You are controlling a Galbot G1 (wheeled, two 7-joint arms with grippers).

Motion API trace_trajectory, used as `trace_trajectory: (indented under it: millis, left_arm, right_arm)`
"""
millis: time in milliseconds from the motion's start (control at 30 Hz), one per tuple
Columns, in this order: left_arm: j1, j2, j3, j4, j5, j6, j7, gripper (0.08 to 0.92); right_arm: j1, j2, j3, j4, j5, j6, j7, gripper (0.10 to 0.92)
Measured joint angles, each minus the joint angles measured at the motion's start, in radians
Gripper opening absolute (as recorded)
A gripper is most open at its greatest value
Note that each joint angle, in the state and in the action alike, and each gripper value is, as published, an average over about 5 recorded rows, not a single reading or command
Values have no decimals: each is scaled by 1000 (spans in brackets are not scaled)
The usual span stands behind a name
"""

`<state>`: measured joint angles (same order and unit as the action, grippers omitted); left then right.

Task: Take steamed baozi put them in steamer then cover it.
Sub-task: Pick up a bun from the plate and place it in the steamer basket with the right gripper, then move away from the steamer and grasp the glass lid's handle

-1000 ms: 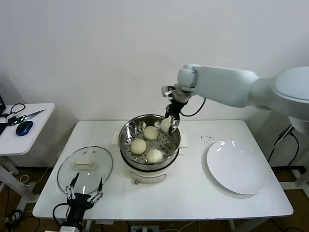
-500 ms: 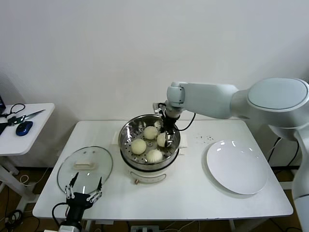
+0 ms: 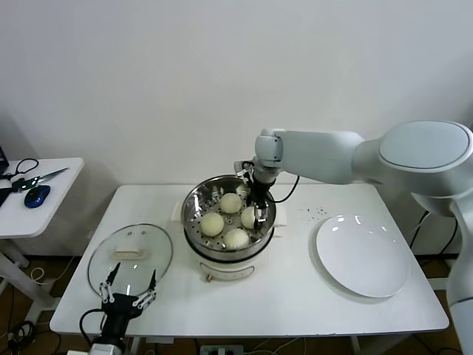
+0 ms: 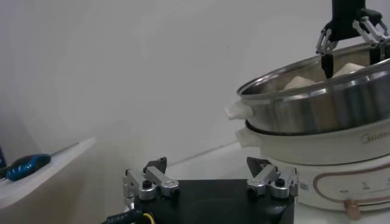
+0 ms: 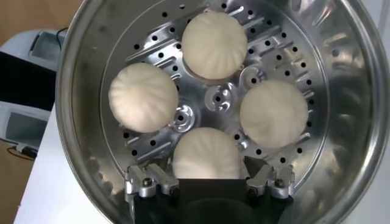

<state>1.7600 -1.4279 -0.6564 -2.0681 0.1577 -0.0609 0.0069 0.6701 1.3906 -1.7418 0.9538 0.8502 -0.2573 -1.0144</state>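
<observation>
The steel steamer stands mid-table on its white base. Several cream-white baozi lie on its perforated floor, among them one at the back and one on the right. My right gripper reaches down inside the steamer, open, with its fingers on either side of that right-hand baozi and not gripping it. The glass cover with its cream handle lies flat on the table's left. My left gripper hovers open at the front edge, near the cover, holding nothing.
An empty white plate lies on the table's right. A small side table at far left holds scissors and a blue mouse. In the left wrist view the steamer's side rises close ahead.
My right gripper came down into the steamer with a baozi, set it on the basket floor and opened, letting it go. The left arm stayed still.
</observation>
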Motion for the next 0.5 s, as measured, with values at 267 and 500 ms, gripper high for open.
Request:
trace_trajectory:
  millis: [267,500]
  left_arm:
    - [-4,2,-7,-3,3,2,0,823]
    - [-14,1,-18,-7,20,2,-1,823]
  right_arm:
    - [39,-45,62,10,9,22,-2,823]
    - [47,-152,140,66,52,119,134,823]
